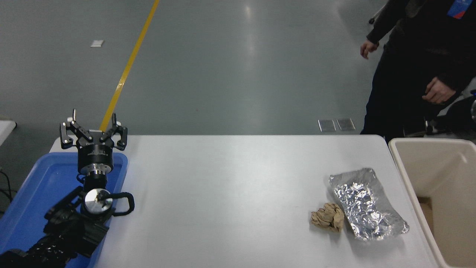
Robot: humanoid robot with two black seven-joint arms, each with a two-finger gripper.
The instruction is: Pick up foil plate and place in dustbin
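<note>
The foil plate (pixel 366 204) is a shiny crinkled silver tray lying flat near the table's right edge, long side running toward the front right. The dustbin (pixel 438 167), a large beige bin, stands just right of the table, beside the plate. My left gripper (pixel 93 128) is open and empty, parked over the far end of a blue tray at the lower left. My right gripper shows in part at the bin's far rim; a dark part of the arm (pixel 463 113) shows at the right edge, behind the bin.
A crumpled brown paper ball (pixel 328 217) lies against the plate's left side. The blue tray (pixel 41 186) sits at the table's left edge. A person in dark clothes (pixel 409 56) stands at the far right corner, hands hanging.
</note>
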